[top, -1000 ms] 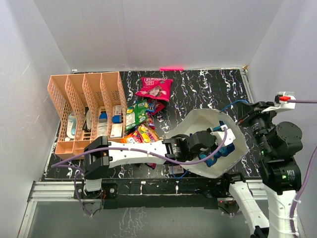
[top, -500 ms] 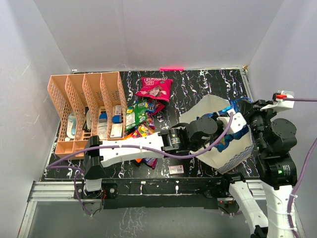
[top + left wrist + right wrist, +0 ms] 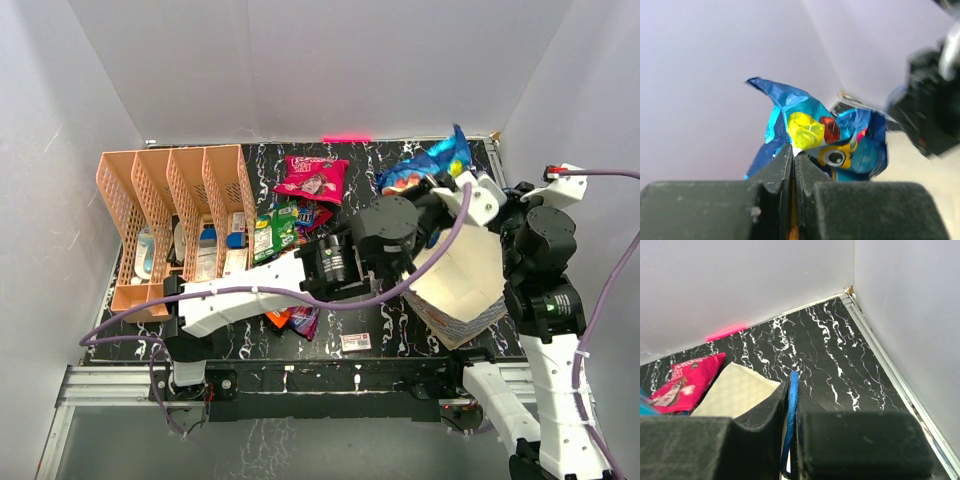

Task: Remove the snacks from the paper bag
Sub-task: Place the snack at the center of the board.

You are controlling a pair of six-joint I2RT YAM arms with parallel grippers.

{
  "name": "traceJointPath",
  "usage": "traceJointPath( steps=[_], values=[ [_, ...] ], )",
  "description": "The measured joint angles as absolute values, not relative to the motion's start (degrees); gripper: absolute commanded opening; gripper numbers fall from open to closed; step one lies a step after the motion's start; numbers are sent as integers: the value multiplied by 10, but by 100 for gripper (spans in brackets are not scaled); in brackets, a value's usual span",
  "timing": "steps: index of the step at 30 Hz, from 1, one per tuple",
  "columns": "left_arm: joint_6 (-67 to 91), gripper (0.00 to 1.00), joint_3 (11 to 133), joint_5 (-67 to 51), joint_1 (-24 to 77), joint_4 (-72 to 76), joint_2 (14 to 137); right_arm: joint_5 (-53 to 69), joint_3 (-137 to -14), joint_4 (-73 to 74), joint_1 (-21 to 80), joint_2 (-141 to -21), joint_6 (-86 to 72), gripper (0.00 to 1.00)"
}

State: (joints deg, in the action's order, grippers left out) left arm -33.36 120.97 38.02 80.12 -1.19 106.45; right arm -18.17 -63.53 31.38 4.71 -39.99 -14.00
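The left claw [image 3: 792, 156] has lifted the blue snack packet [image 3: 425, 165] out of the paper bag [image 3: 465, 280], pinched tight, upper right. The right claw [image 3: 790, 407] pinches the bag's blue cord [image 3: 793, 385]. One more snack is out.

Crumpled blue packet [image 3: 425, 168] aloft near paper bag [image 3: 462, 272]; other snacks [image 3: 312, 180] lie leftward.

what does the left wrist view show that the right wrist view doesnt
Only the left wrist view: the left hand shut on a blue packet, seen against the wall. Only the right wrist view: the right hand shut on the blue cord of the bag, a pink packet and the black table. Both: the pale wall, and a shut hand gripping something.
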Motion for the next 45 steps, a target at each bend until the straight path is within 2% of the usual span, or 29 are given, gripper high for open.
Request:
traceJointPath(
  steps=[6,11,21,32,35,39,42,43,45],
  values=[
    [-439,0,1272,434,796,87,1065,-206,-624,312,47,-423,-136,8],
    [-474,0,1255,486,772,156,1061,-243,-624,312,47,-442,-127,11],
    [-215,0,1095,506,525,-30,1037,-325,-624,280,47,-447,-71,11],
    [-10,0,904,490,451,-145,942,-339,-593,277,47,-451,-43,13],
    [24,0,871,481,445,-149,936,-346,-594,279,47,-450,-40,21],
    [63,0,826,471,432,-172,938,-342,-615,309,47,-455,-37,38],
    [88,0,804,463,425,-186,942,-331,-667,343,47,-465,-39,57],
    [96,2,797,459,423,-189,942,-326,-688,353,47,-465,-40,64],
    [108,20,787,451,421,-191,942,-310,-731,367,47,-461,-42,76]
  ],
)
